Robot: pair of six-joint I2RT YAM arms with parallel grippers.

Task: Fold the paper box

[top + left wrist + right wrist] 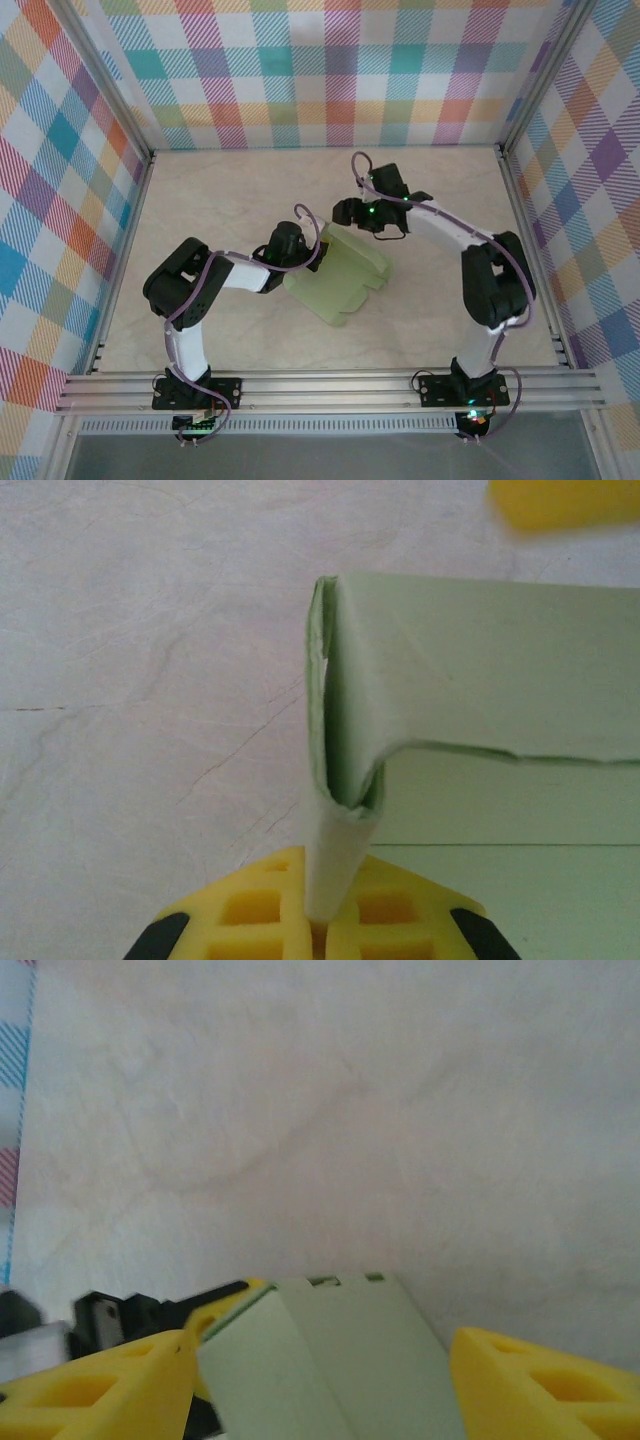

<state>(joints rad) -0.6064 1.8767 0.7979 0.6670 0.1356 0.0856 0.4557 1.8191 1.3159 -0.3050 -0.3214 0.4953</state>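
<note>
Paper box (345, 280) of thin, matte sage-green card, partly folded, lies on a pale marbled table (230, 190) walled by pastel plaid panels (300, 60). One creased upright flap is pinched between the closed yellow fingers of the left gripper (320, 900). The right gripper (322, 1350), fingers spread apart, straddles another flap.
</note>
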